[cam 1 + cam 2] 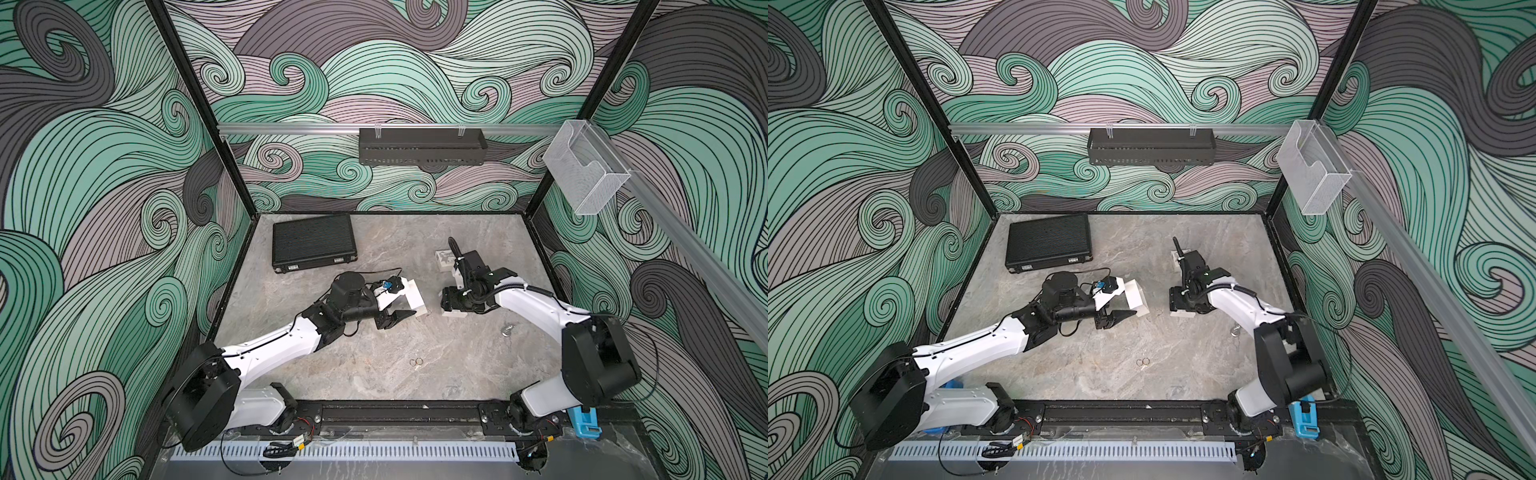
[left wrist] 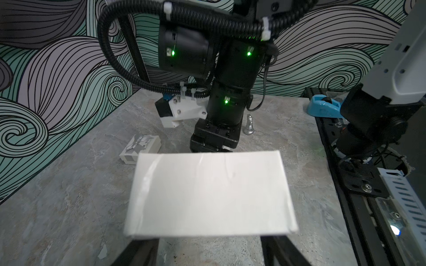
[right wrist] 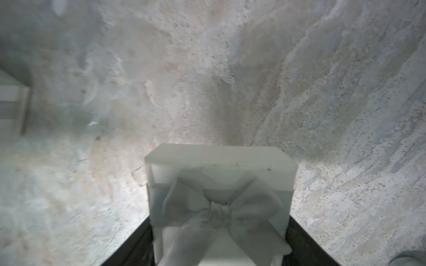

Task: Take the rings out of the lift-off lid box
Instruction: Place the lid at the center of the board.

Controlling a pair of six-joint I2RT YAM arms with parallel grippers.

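Observation:
My left gripper (image 1: pixel 404 305) (image 2: pixel 209 236) is shut on the white box base (image 1: pixel 415 296) (image 2: pixel 209 191), which it holds tilted over the table's middle. The inside of the box is hidden. My right gripper (image 1: pixel 451 308) (image 3: pixel 219 232) is part open around the white lid with a grey bow (image 3: pixel 221 184), low over the table to the right of the box. Two thin pale rings (image 1: pixel 417 362) (image 1: pixel 1143 362) lie side by side on the table, nearer the front than both grippers.
A black ribbed case (image 1: pixel 313 245) lies at the back left. A second small white box with a bow (image 1: pixel 444 258) (image 2: pixel 140 148) sits behind the right arm. A small silver item (image 1: pixel 508 331) (image 2: pixel 249 125) lies front right. A blue tape dispenser (image 1: pixel 584 422) stands on the front rail.

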